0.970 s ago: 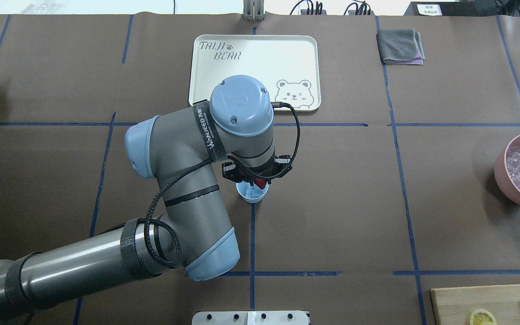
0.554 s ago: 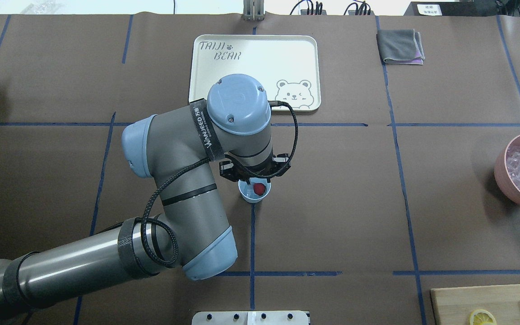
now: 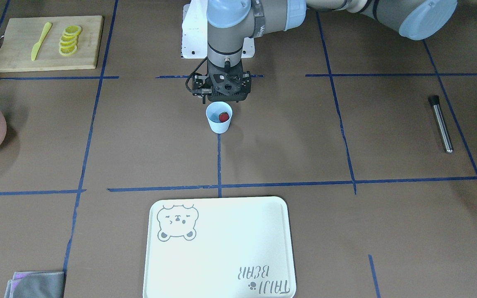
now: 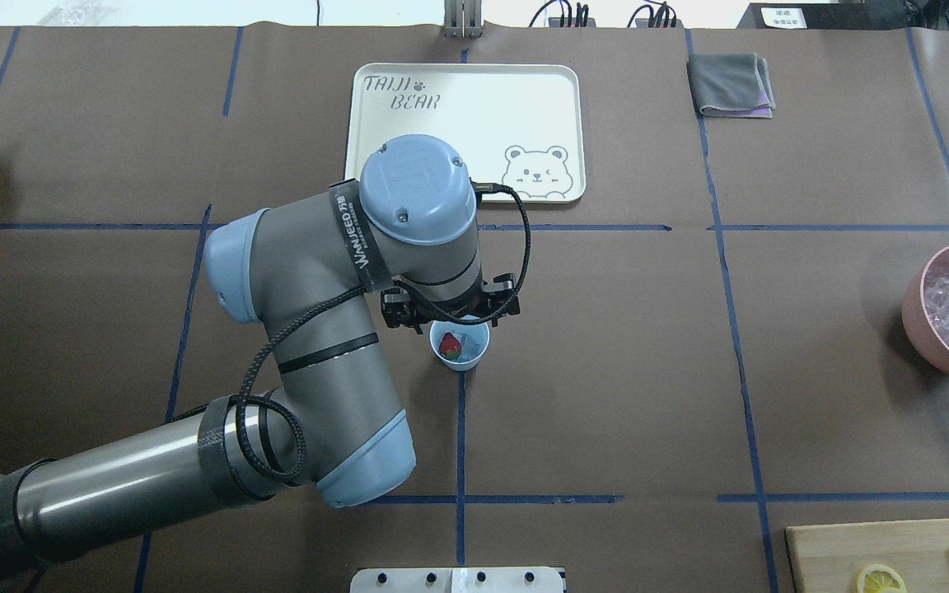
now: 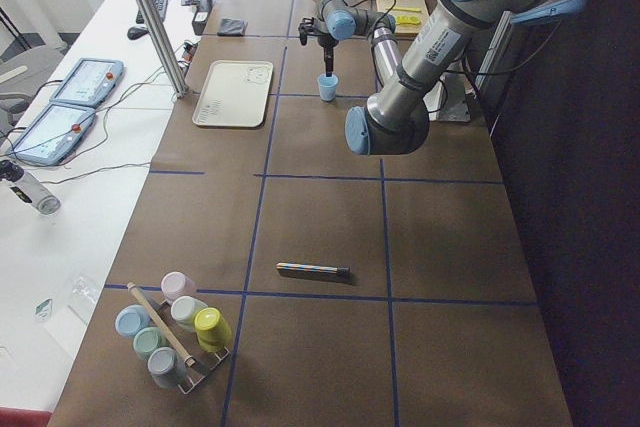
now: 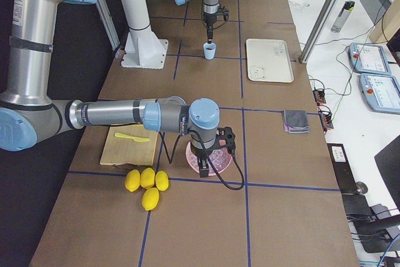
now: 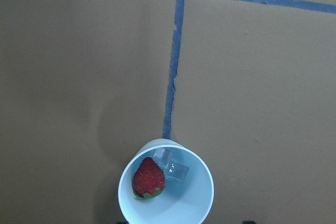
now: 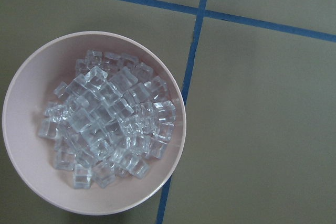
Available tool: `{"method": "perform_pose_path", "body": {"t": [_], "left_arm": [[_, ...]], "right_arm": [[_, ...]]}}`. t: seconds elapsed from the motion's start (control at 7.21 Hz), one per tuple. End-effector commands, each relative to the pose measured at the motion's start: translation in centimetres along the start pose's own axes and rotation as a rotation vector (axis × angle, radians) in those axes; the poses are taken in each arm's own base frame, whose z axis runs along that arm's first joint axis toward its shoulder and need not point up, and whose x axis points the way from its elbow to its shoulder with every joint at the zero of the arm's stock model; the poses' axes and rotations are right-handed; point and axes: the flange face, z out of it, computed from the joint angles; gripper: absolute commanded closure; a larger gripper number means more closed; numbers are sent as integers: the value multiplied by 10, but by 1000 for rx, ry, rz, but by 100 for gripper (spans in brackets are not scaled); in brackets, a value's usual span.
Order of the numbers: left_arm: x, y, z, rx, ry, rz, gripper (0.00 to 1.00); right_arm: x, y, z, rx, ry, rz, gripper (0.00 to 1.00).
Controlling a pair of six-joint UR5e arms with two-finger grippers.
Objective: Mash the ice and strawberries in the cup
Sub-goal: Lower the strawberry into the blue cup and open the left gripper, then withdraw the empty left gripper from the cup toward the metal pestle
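Left pincer (image 3: 222,98) hangs over the cup (image 3: 218,124), jaws apart, gripping nothing. Cup sits upper centre of the front view on a blue tape line, strawberry (image 3: 223,117) and ice (image 7: 173,166) inside. Brown worktop (image 3: 304,136) shows on every side of the cup. Tray (image 3: 222,248) at bottom centre and metal rod (image 3: 441,124) at far right are well apart from it. Right pincer (image 6: 204,168) is over the pink bowl (image 6: 224,164); it's empty, can't tell whether it's open or closed.

One cup (image 7: 166,192) holds one strawberry (image 7: 148,177) and two ice cubes (image 7: 178,171); well apart from the cup lie one bowl (image 4: 915,306), one tray (image 4: 474,123), one cloth (image 4: 730,84), one board (image 3: 15,51), one knife (image 3: 39,41), one rod (image 3: 441,124), four lemons (image 6: 147,178)
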Motion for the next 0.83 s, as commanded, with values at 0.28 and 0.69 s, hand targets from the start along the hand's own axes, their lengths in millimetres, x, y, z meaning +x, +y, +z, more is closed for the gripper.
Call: {"method": "perform_pose_path", "body": {"t": [0.28,0.69], "left_arm": [[-247,-52,-57,-48,-73,254,1],[-464,-87,-98,-85,-116,336,1]], "right_arm": [[1,1,1,-3,2,2,1],[2,1,2,-4,2,2,1]]}}
